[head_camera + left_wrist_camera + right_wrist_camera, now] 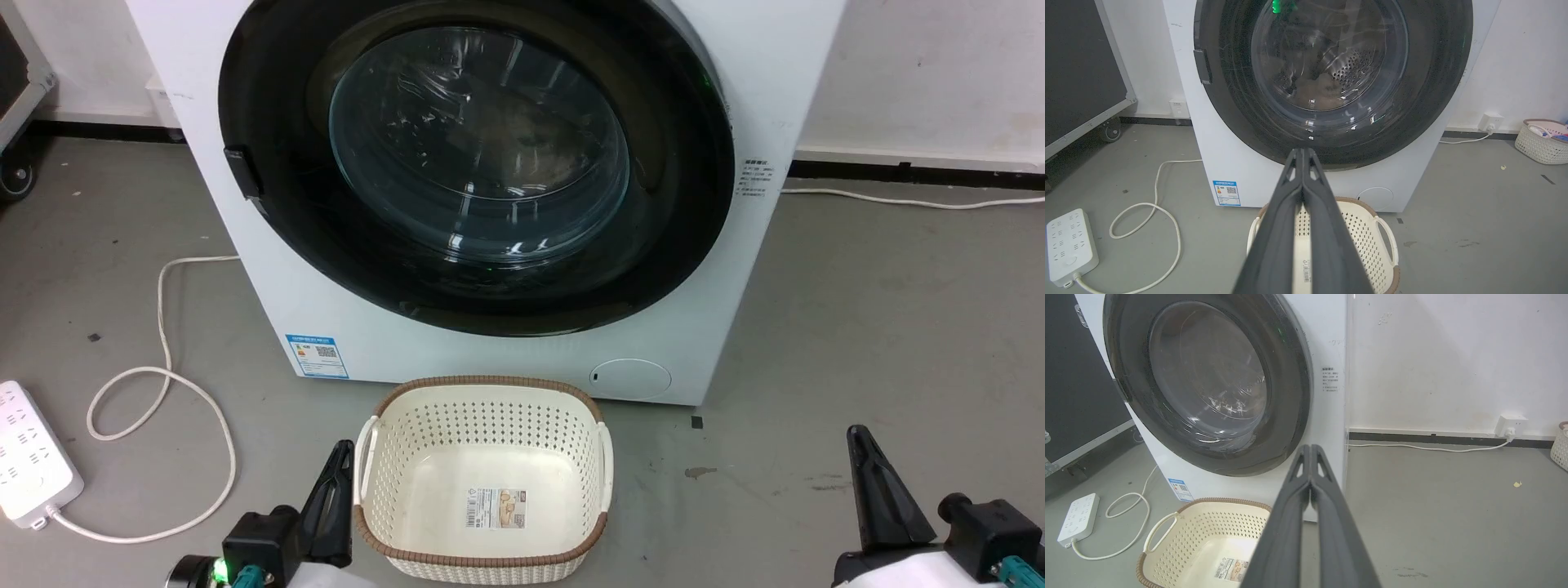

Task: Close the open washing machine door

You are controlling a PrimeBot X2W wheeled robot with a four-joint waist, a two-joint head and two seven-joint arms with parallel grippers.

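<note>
The white washing machine (506, 355) stands in front of me, with a blue label at its lower left and a small round hatch at its lower right. Its large black-framed washing machine door (269, 122) lies flat against the front, and the glass bowl shows the steel drum behind it (1355, 69). My left gripper (341, 453) is low at the left beside the basket, shut on nothing, well short of the door (1233, 102). My right gripper (856, 437) is low at the right, also shut and empty, with the door (1286, 375) up to its left.
A cream perforated basket (482, 384) sits on the floor right before the machine, between my grippers. A white power strip (28, 457) and looped cable (163, 384) lie at the left. A black wheeled case (1081, 73) stands far left, and another basket (1541, 141) at the right wall.
</note>
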